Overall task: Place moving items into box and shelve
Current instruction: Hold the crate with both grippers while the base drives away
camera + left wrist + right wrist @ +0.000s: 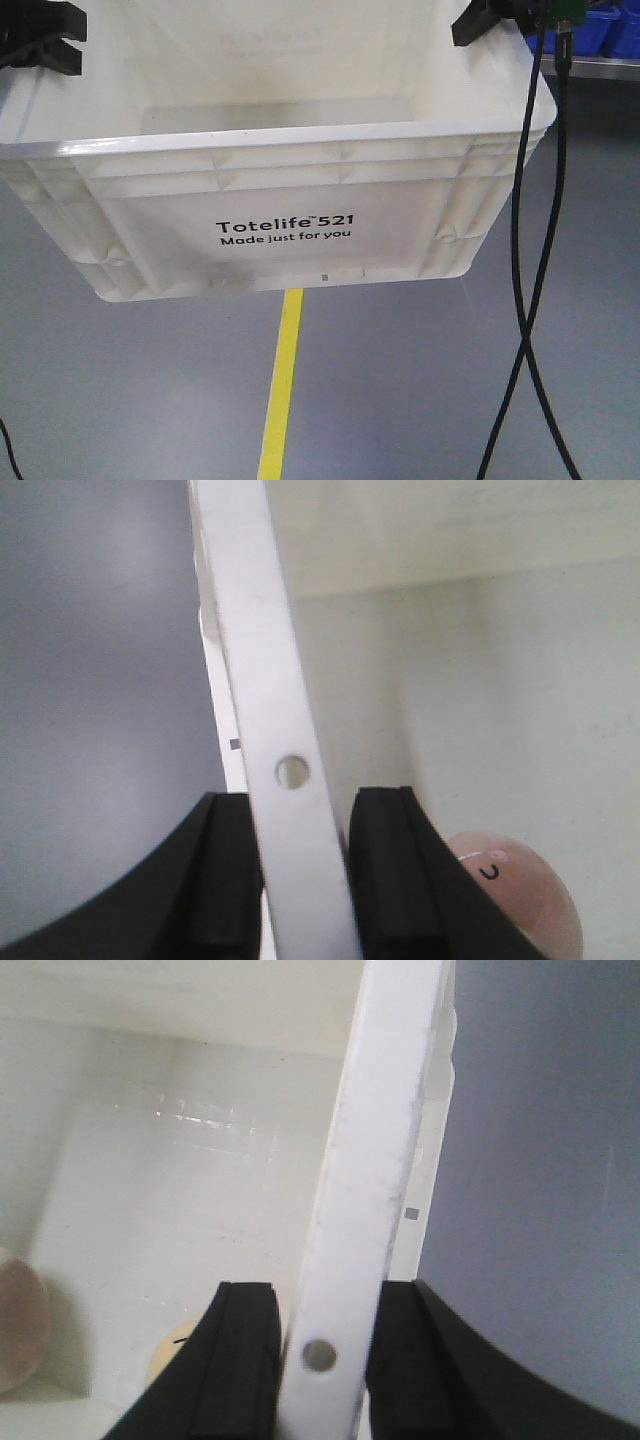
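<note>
Lifted clear of the grey floor point(400, 400), above a yellow line point(283, 390): the box point(180, 240), white, ribbed, thick-rimmed, slightly glossy plastic; black print on the near wall.

Pinched at both short ends; left fingers point(225, 880) pressed onto the left rim point(270, 680), one black pad outside the wall and one inside; right fingers point(240, 1360) clamped the same way on the right rim, each beside a small round hole in the lip.

Long axis of the box running side to side, from one pair of fingers to the other; neither arm nearer, load shared evenly; probably best moved level and in step, to avoid twisting the rim out of either pinch.

Down inside, on the box bottom: mauve toy point(520, 890), round, soft, with a small stitched face, just inward of the left fingers; yellow toy point(170, 1355), only a pale sliver of it showing, just inward of the right fingers; both loose, likely to roll if tipped.

Loading apparently done; shelving not yet; no shelf in view.

Worth watching: black cable point(525, 250) hanging past the right end of the box; blue bins point(600, 30) on a surface far right behind.
</note>
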`<state>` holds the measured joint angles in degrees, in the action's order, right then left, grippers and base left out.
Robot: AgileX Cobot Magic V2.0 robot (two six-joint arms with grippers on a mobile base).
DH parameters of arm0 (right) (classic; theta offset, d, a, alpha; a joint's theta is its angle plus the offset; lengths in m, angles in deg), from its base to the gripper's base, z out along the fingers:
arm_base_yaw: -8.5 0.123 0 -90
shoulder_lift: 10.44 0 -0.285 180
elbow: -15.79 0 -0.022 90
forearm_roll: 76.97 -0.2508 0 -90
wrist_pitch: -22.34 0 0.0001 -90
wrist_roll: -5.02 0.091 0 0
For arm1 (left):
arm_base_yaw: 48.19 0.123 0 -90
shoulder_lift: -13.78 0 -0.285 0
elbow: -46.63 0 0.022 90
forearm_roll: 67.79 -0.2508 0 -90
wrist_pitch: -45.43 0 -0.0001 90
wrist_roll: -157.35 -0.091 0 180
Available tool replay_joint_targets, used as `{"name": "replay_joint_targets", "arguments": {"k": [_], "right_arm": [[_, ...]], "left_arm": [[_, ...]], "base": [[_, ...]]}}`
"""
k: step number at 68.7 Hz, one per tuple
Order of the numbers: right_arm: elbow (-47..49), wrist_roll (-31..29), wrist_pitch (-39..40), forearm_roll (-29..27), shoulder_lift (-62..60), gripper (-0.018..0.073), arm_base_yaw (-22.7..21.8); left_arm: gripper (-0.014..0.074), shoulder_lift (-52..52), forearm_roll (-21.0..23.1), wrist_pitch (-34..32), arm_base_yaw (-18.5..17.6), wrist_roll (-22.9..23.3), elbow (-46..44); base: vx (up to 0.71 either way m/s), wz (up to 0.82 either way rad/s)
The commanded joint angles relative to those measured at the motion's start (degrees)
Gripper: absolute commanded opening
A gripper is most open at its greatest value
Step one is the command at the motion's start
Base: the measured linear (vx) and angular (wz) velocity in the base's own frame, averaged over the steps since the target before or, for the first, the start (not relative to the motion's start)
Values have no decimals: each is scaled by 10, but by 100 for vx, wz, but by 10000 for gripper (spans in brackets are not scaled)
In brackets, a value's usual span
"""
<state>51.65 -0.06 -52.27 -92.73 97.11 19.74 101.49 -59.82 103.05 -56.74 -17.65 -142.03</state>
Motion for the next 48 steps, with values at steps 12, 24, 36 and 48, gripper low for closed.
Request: {"name": "replay_joint_targets", "arguments": {"k": [12, 24, 36, 48], "right_arm": [[24, -11, 11, -74, -37, -11, 5], [24, -11, 11, -74, -37, -11, 5], [24, -11, 11, -74, -37, -11, 5], [24, -11, 11, -74, -37, -11, 5]], "left_arm": [[-17, -28, 48, -74, -10, -16, -20], [-17, -28, 48, -74, -10, -16, -20], [-17, -28, 48, -74, -10, -16, -20], [-17, -28, 48, -74, -10, -16, -20]], "base": [[39, 29], [41, 20], [44, 15], [46, 16]]}}
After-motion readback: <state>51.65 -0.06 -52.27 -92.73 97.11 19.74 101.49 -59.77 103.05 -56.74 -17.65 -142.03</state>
